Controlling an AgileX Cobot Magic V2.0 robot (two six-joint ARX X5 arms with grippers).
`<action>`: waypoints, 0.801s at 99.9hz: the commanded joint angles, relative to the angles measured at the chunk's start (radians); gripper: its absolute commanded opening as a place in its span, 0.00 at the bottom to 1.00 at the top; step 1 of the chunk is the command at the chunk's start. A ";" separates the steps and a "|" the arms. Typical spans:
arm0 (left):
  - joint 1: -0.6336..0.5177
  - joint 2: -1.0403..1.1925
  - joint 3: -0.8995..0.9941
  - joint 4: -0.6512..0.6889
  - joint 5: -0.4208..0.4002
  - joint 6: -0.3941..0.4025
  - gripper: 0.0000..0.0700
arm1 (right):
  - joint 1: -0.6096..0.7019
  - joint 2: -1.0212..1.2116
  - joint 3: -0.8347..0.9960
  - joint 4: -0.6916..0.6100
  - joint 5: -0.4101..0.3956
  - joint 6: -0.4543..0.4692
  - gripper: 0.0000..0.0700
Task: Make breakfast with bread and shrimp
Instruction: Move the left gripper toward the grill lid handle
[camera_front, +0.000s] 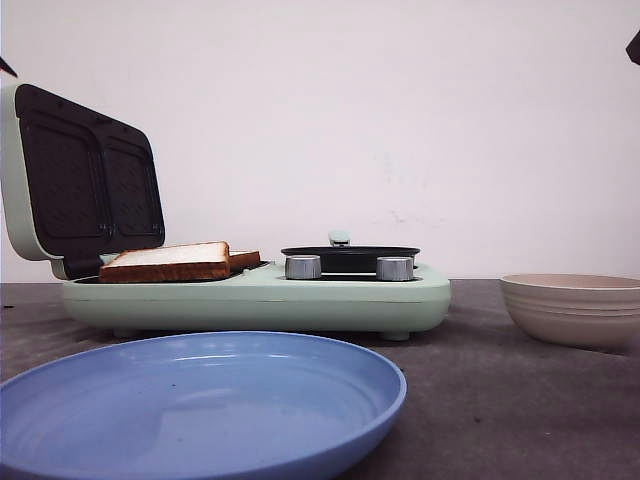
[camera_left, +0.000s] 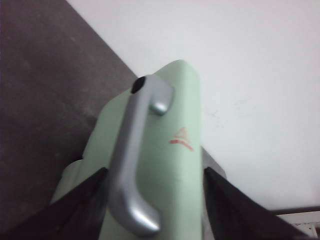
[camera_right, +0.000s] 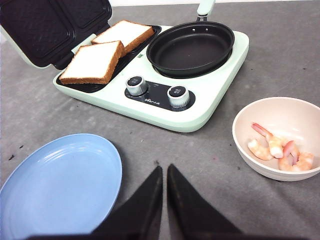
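Two slices of bread (camera_right: 95, 62) lie side by side on the open sandwich maker's dark plate (camera_right: 85, 86); the front view shows the near bread slice (camera_front: 165, 262) edge-on. The shrimp (camera_right: 277, 150) sit in a beige bowl (camera_right: 240, 120). My left gripper (camera_left: 154, 170) is open, its dark fingers (camera_left: 85, 200) either side of the raised green lid (camera_left: 175, 170), close to its silver handle (camera_left: 130, 165). My right gripper (camera_right: 164, 167) hangs shut and empty over the table between the blue plate and the bowl.
An empty blue plate (camera_front: 200, 400) lies at the front left. The black frying pan (camera_right: 190, 47) sits on the appliance's right half behind two silver knobs (camera_right: 136, 85). The beige bowl (camera_front: 575, 310) stands at the right. A white wall is close behind.
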 joint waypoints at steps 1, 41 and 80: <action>-0.003 0.035 0.021 0.008 0.006 0.024 0.46 | 0.010 0.001 0.003 0.011 -0.002 0.003 0.01; -0.042 0.113 0.021 0.133 0.035 0.024 0.46 | 0.010 0.002 0.003 0.011 -0.002 0.003 0.01; -0.048 0.125 0.021 0.156 0.020 0.024 0.43 | 0.010 0.002 0.003 0.011 -0.002 0.003 0.01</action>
